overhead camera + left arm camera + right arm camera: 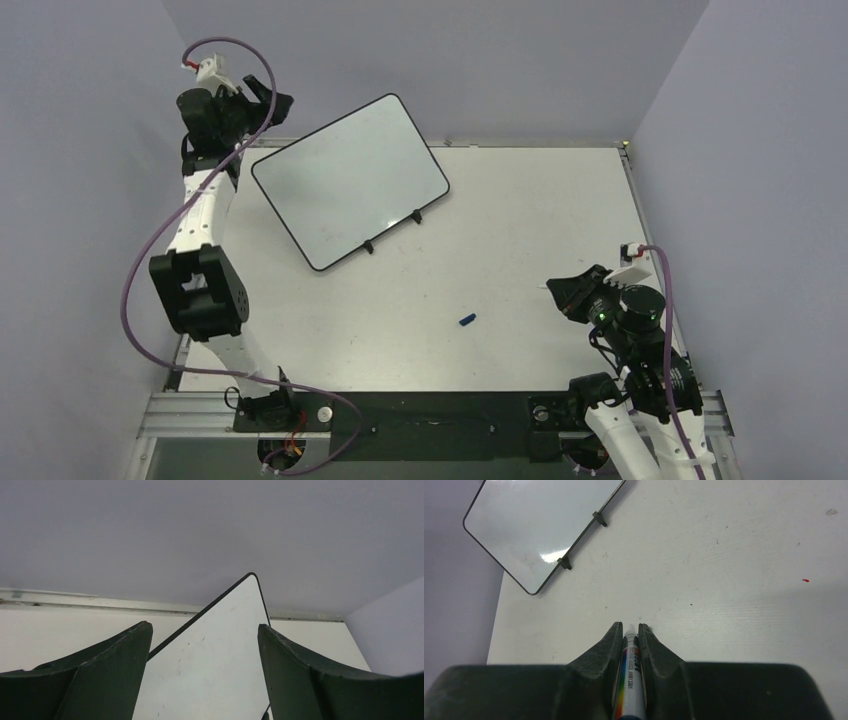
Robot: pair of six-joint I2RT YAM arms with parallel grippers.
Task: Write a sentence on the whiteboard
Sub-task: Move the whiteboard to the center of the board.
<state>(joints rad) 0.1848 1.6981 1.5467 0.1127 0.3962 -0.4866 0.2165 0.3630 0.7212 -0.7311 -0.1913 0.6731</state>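
The whiteboard [350, 180] lies tilted at the back left of the table, its glossy face bare white with only faint specks; no sentence is in view on it. My left gripper [268, 105] hangs open just beyond the board's far left edge. In the left wrist view the board [215, 655] shows between the wide-spread fingers [115, 665], which hold nothing. My right gripper [556, 288] is well above the right side of the table, shut on a white marker [630, 665] with a rainbow stripe. The board [539, 525] lies far ahead of it to the left.
A small blue cap [466, 320] lies on the table between the board and my right gripper. The board's two black feet [368, 246] face the table's middle. Grey walls close in on the left, back and right. A red speck [805, 580] marks the table.
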